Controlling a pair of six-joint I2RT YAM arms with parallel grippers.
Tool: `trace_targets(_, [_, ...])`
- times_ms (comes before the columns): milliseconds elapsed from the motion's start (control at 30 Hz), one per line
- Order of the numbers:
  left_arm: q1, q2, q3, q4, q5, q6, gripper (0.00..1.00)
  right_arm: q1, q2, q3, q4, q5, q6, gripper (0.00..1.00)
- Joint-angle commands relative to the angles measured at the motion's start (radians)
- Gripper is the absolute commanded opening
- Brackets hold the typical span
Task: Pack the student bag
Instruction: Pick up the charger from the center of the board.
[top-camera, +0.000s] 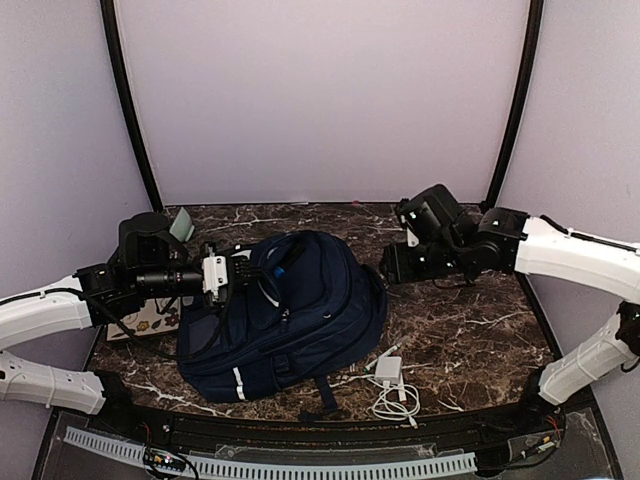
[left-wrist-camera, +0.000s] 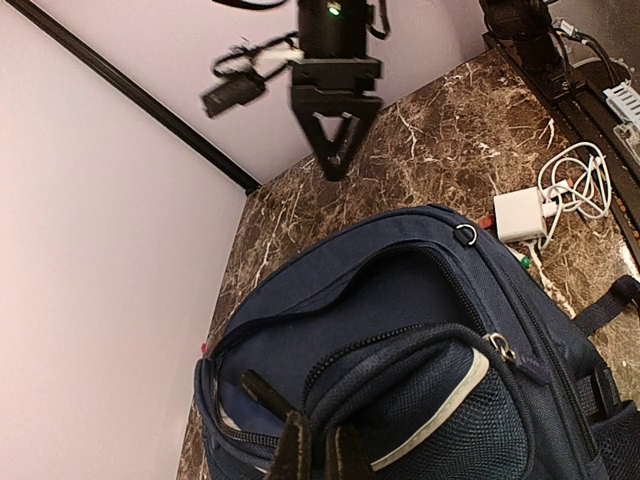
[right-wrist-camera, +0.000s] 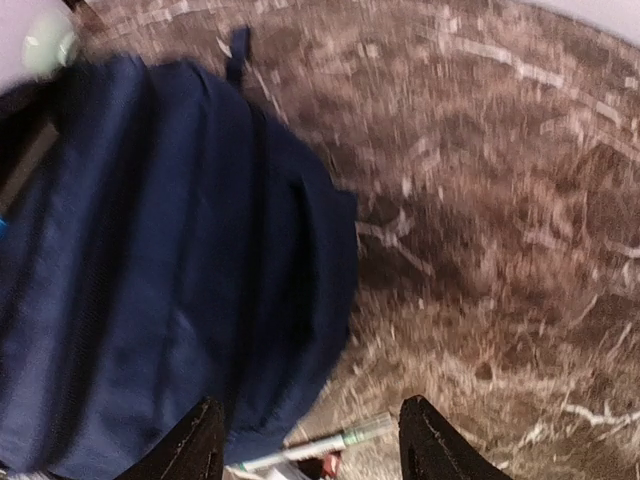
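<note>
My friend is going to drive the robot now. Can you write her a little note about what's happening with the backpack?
Left gripper: shut on the rim of an unzipped opening of the navy blue fabric backpack, holding it up.
Right gripper: open, empty, over the brown marble table beside the backpack.
Done: one compartment is unzipped; a dark stick-like item can be seen inside.
Outside the bag: the white charger block with coiled cable and a thin pale pen, both on the table.
Left: probably pack those, then zip up.
</note>
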Motion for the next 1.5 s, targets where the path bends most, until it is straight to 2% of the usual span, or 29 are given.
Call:
trace_targets(0, [-0.007,-0.046,0.010,0.115,0.056,-0.030,0.00,-0.019,-0.002,-0.172,-0.029,-0.167,0.043,0.59])
trace_targets(100, [-0.007,-0.043,0.011,0.111,0.057,-0.031,0.00,-0.010,0.015,-0.216,-0.010,-0.253,0.128,0.56])
trace_targets(300, [-0.007,-0.046,0.012,0.110,0.057,-0.031,0.00,0.137,0.059,-0.260,-0.018,-0.120,0.367,0.65])
trace_targets(500, [-0.007,-0.050,0.011,0.105,0.067,-0.035,0.00,0.171,0.149,-0.298,0.023,-0.140,0.408,0.70])
trace_targets(767, [-0.007,-0.046,0.014,0.098,0.071,-0.036,0.00,0.218,0.272,-0.238,-0.024,-0.111,0.414,0.73])
trace_targets(967, [-0.007,-0.047,0.015,0.095,0.070,-0.036,0.00,0.220,0.277,-0.233,-0.012,-0.104,0.413,0.65])
trace_targets(1167, [-0.008,-0.047,0.017,0.092,0.070,-0.035,0.00,0.220,0.262,-0.213,-0.040,-0.082,0.406,0.48])
trace_targets(1300, [-0.008,-0.049,0.015,0.093,0.068,-0.034,0.00,0.218,0.189,-0.200,-0.052,-0.057,0.396,0.39])
trace_targets(1467, [-0.008,-0.052,0.015,0.093,0.066,-0.035,0.00,0.205,0.033,-0.180,-0.103,0.013,0.392,0.37])
